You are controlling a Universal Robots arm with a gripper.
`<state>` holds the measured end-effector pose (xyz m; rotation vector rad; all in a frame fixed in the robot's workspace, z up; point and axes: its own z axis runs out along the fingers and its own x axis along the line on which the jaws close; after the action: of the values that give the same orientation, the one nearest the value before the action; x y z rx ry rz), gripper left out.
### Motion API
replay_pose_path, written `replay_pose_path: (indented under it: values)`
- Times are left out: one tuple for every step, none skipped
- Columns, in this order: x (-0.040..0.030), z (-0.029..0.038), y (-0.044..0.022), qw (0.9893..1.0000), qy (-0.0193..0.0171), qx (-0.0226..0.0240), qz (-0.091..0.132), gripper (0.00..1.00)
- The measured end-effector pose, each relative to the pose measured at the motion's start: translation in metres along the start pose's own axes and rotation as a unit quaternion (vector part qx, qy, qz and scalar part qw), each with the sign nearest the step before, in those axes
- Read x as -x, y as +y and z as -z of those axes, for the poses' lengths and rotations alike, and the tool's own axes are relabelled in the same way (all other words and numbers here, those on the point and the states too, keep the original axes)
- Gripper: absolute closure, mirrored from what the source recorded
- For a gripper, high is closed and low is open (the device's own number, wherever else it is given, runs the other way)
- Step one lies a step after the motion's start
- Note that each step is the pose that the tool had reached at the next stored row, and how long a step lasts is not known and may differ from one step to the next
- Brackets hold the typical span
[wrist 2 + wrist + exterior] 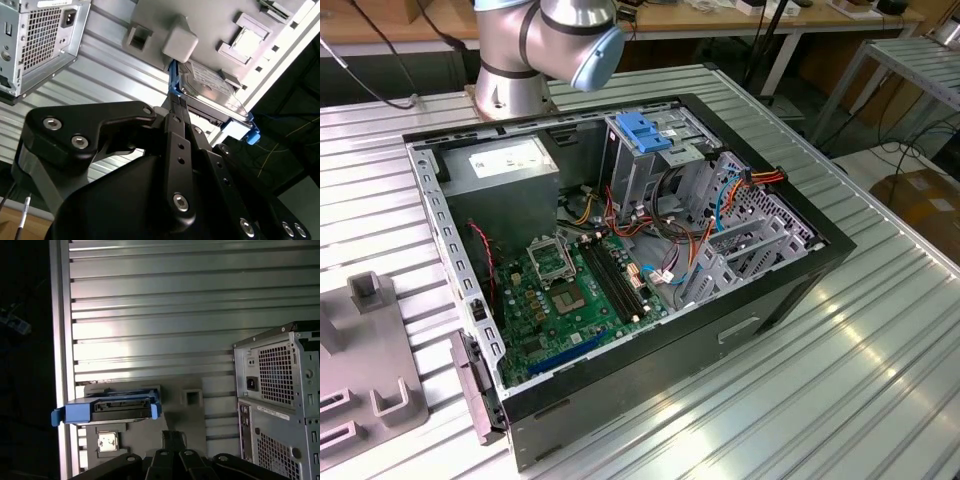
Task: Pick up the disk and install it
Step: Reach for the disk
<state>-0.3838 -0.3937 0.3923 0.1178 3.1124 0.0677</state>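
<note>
Black metal gripper (179, 101) links and bolts sit closest to the lens in both wrist views. Its two slim fingers (179, 150) are pressed together with nothing between them. Just past the tips is the disk (120, 409), a flat grey metal hard drive with a white label in a bright blue plastic carrier. It is propped on a flat grey fixture plate (140, 435) with raised blocks, near the fingertips but ungripped (the first wrist view shows a gap between them). The plate lies on a ribbed aluminium table (175, 305), beside the perforated grey rear of an open black computer case (650, 380).

In the exterior view the case lies on its side with the plate at about eight o'clock from it. The silver robot arm (550, 30) with a pale blue cap is at about twelve. Taking the green motherboard (570, 290) as the dial's centre, a boxy grey power supply (510, 165) is at eleven o'clock. A metal drive cage topped by a blue plastic latch (642, 130) is at one.
</note>
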Motion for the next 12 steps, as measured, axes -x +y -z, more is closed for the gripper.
replay_pose_path:
  values:
    - [-0.0043, 0.0002, -0.0003, 1.0000, 0.0001, 0.0000, 0.000, 0.89]
    - [-0.0093, 0.0002, -0.0006, 1.0000, 0.0000, 0.0000, 0.000, 0.89]
    - [-0.0130, 0.0002, -0.0008, 1.0000, 0.0000, 0.0000, 0.000, 0.89]
    - [-0.0203, 0.0004, -0.0012, 1.0000, 0.0000, 0.0000, 0.000, 0.89]
    - [-0.0262, 0.0005, -0.0015, 1.0000, 0.0000, 0.0000, 0.000, 0.89]
    - [-0.0322, 0.0006, -0.0018, 1.0000, 0.0000, 0.0000, 0.000, 0.89]
    - [-0.0370, 0.0007, -0.0020, 1.0000, 0.0000, 0.0000, 0.000, 0.89]
    - [-0.0397, 0.0007, -0.0021, 1.0000, 0.0000, 0.0000, 0.000, 0.89]
    - [-0.0431, 0.0008, -0.0023, 1.0000, 0.0000, 0.0000, 0.000, 0.89]
    - [-0.0464, 0.0008, -0.0024, 1.0000, 0.0000, 0.0000, 0.000, 0.89]
    - [-0.0499, 0.0008, -0.0025, 1.0000, 0.0000, 0.0000, 0.000, 0.89]
    - [-0.0531, 0.0008, -0.0026, 1.0000, 0.0000, 0.0000, 0.000, 0.89]
